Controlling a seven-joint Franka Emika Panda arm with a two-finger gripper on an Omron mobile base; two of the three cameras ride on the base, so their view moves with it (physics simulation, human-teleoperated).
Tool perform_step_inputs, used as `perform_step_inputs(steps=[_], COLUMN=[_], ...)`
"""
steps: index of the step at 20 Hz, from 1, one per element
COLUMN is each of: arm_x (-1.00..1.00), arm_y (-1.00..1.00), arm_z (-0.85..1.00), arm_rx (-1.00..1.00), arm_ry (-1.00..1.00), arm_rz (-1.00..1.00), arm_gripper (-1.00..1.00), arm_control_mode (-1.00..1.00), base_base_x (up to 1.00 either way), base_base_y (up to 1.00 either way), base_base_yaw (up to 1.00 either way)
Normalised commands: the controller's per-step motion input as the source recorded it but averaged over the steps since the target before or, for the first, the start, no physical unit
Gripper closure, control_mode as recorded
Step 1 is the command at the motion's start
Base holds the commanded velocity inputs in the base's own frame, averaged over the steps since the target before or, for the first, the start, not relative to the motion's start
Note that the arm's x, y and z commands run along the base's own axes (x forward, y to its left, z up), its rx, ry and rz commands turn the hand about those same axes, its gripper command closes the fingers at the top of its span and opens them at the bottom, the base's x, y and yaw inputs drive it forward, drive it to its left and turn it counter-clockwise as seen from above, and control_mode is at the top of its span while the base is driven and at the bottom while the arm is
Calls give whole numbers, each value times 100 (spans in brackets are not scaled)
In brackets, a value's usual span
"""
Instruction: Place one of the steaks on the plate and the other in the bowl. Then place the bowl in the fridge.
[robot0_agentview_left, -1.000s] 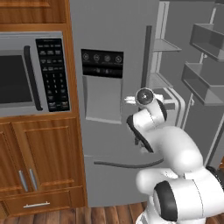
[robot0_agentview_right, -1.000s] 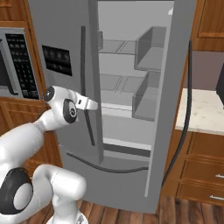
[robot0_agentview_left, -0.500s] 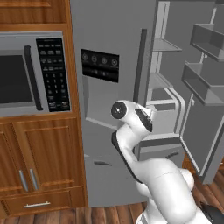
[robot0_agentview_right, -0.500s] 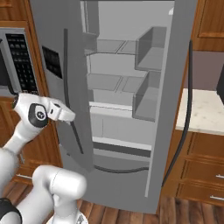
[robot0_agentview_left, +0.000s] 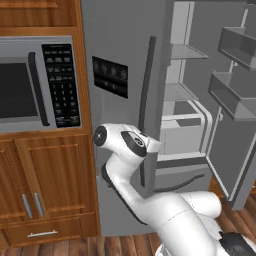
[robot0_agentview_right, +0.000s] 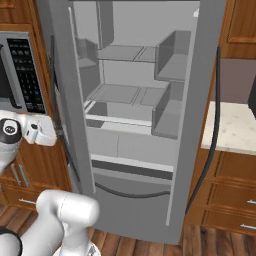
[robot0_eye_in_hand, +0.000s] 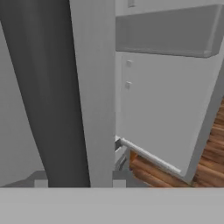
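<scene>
Hand view puts the tall grey stainless fridge (robot0_eye_in_hand: 94, 87) right up close: its long dark curved handle (robot0_eye_in_hand: 48, 87) runs upright straight between the two grey fingertips (robot0_eye_in_hand: 41, 183), spread around it, not squeezing. Left door stands ajar, pale shelves (robot0_agentview_right: 120, 92) exposed beside the built-in microwave (robot0_agentview_left: 35, 82).

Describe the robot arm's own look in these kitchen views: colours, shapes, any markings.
The arm is glossy white, built of rounded, bulbous links with dark grey to black bands at the joints. A round dark cap with a small pale mark closes one joint; the right base view shows a similar cap. The gripper ends in two small grey, squared fingertips. No cables or lettering are visible.
</scene>
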Motion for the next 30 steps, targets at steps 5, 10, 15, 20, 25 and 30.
perform_step_inputs(steps=[5,10,15,20,25,30], arm_x=[-16,-2,0,-6,-53,-79], arm_y=[26,6,3,3,8,-20], arm_z=[0,0,0,0,5,18], arm_rx=[0,0,0,0,0,3], arm_ry=[0,0,0,0,0,-7], arm_rz=[-14,-7,0,0,0,-5], arm_gripper=[-100,-100,-100,-100,-100,-100], arm_control_mode=[-100,-100,-100,-100,-100,-100], base_base_x=[0,0,0,0,0,0], base_base_y=[0,0,0,0,0,0], base_base_yaw=[0,0,0,0,0,0])
